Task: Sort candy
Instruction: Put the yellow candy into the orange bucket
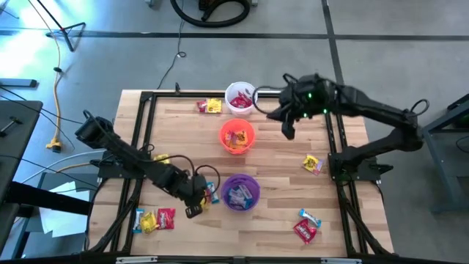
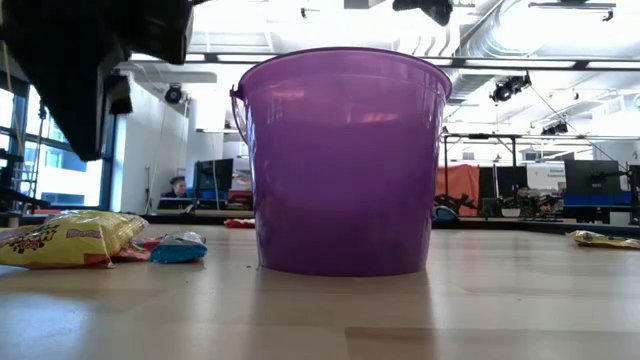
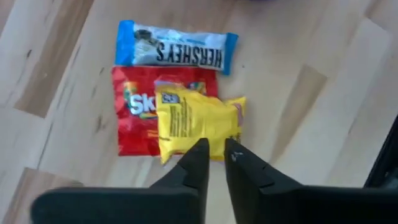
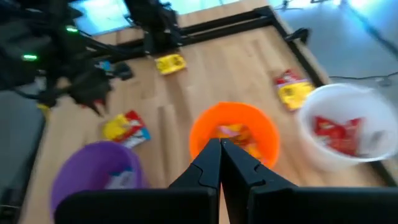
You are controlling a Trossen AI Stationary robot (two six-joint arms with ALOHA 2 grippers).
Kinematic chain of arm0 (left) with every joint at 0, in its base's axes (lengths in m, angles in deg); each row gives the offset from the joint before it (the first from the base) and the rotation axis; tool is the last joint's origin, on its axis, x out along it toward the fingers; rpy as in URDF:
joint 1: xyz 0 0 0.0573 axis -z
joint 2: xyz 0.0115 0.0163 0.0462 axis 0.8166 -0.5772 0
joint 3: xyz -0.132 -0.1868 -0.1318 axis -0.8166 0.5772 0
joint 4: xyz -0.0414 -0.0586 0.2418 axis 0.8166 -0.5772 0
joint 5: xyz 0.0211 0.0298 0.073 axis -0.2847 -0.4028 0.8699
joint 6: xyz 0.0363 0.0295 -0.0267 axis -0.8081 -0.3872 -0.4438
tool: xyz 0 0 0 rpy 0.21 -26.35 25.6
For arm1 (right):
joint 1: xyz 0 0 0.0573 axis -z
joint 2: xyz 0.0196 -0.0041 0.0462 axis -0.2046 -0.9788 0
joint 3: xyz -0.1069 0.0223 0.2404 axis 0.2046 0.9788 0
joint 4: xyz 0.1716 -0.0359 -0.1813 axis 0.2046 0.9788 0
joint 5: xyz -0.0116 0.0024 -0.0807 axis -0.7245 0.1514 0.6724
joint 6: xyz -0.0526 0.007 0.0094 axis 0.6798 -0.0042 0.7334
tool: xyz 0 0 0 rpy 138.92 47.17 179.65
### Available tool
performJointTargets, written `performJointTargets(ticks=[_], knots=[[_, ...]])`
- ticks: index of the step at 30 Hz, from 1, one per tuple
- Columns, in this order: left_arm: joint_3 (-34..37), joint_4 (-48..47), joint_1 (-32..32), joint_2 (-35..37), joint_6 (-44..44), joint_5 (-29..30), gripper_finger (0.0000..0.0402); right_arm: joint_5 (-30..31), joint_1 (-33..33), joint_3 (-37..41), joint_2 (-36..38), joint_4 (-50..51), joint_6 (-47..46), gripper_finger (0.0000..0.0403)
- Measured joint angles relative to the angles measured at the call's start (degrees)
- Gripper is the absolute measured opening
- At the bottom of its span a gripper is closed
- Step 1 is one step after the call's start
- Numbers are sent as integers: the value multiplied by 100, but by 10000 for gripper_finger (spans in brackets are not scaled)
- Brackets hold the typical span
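Note:
A small pile of candy lies left of the purple cup point(image 1: 240, 192). In it a yellow pack point(image 3: 196, 121) rests on a red pack point(image 3: 134, 124), with a blue-white bar point(image 3: 177, 53) beside them. My left gripper point(image 3: 216, 149) points steeply down over the yellow pack's near edge with a narrow gap between its fingers and nothing in it. The low view shows the left gripper point(image 2: 70, 120) above the table. My right gripper point(image 1: 287, 133) hangs shut and empty, high up, just right of the orange cup point(image 1: 237, 136).
The white cup point(image 1: 240, 99) holds red candy, the orange cup point(image 4: 233, 134) yellow candy, and the purple cup blue-white candy. Loose candy lies by the white cup point(image 1: 210, 106), at the right point(image 1: 313, 164), near right point(image 1: 306, 226) and near left point(image 1: 154, 218). A black frame point(image 1: 146, 117) rims the table.

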Motion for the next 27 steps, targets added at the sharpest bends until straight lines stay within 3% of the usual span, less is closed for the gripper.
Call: performJointTargets(ticks=[7,11,16,21,27], knots=[[362,487,-528,-22,-314,-479,131,-64,-435,1361,613,-1266,-829,0],[671,940,-764,-150,-480,-1102,176,29,-560,1625,760,-1461,-1047,0],[840,934,-920,-331,-625,-1188,196,161,-619,1654,824,-1495,-1048,0],[829,1071,-951,-452,-904,-1219,167,164,-618,1654,831,-1515,-991,0],[827,1076,-944,-406,-1122,-1423,60,161,-524,1654,829,-1513,-936,0]])
